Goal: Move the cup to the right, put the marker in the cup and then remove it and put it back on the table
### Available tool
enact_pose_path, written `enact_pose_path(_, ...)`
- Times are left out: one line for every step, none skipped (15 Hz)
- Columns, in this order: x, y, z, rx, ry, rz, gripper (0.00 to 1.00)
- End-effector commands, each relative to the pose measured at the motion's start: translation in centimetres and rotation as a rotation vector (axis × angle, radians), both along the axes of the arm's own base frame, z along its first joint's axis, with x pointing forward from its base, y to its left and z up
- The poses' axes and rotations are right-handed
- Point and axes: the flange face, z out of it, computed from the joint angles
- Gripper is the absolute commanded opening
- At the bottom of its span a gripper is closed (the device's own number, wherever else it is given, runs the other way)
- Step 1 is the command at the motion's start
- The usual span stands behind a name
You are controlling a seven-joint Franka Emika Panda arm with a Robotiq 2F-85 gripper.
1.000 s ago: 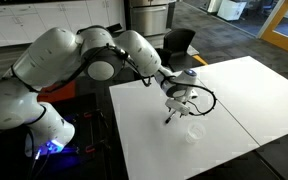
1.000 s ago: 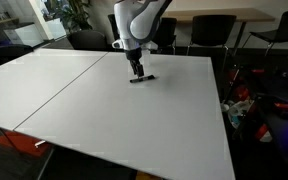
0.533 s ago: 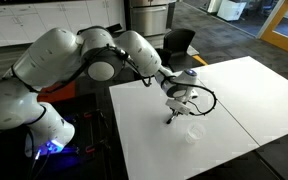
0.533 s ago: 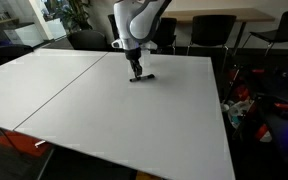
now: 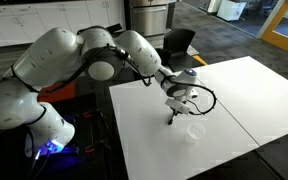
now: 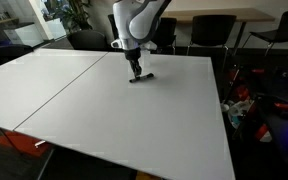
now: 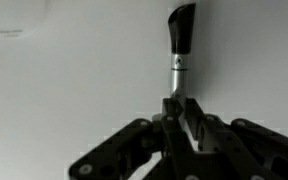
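The black marker (image 7: 180, 45) lies on the white table (image 5: 234, 90), its dark end pointing away from the wrist camera. My gripper (image 7: 181, 105) is down at the table and shut on the marker's lighter end, fingers pressed to both sides. In both exterior views the gripper (image 5: 171, 114) (image 6: 135, 72) stands upright over the marker (image 6: 144, 77). The clear cup (image 5: 192, 131) stands faintly on the table just in front of the gripper, apart from it.
A dark seam (image 6: 54, 88) splits the tabletop. Black chairs (image 5: 176, 43) (image 6: 210, 32) stand beyond the far edges. The arm's bulky white links (image 5: 54, 60) lean over the table's side. Clutter lies on the floor (image 6: 254, 105) past the table edge.
The jaws have closed in on the marker. The arm and the cup stay where they were.
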Motion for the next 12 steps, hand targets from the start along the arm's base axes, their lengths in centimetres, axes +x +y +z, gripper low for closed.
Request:
enact_pose_path(-0.3, 2.1, 1.8, -0.019, -0.026, -0.045, 0.04)
enact_pose_path(-0.5, 2.7, 2.3, -0.019, -0.033, -0.057, 0.04)
enact_pose_path(-0.8, 3.5, 3.1, -0.024, -0.038, -0.069, 0.04)
enact_pose_path(-1.0, 4.1, 3.7, -0.030, -0.041, -0.081, 0.04)
enact_pose_path(-1.4, 4.8, 4.7, -0.043, -0.044, -0.097, 0.04)
enact_pose_path(-1.6, 5.4, 5.5, -0.059, -0.050, -0.100, 0.04)
enact_pose_path(-2.1, 6.0, 6.6, -0.092, -0.036, -0.098, 0.04)
enact_pose_path(-2.3, 6.3, 7.5, -0.135, -0.030, -0.101, 0.04)
enact_pose_path(-2.8, 6.5, 8.6, -0.178, -0.006, -0.095, 0.04)
enact_pose_path(-3.2, 6.5, 9.3, -0.219, 0.019, -0.092, 0.04)
enact_pose_path(-3.6, 6.5, 10.1, -0.258, 0.051, -0.080, 0.04)
enact_pose_path(-4.0, 6.5, 11.0, -0.295, 0.087, -0.067, 0.04)
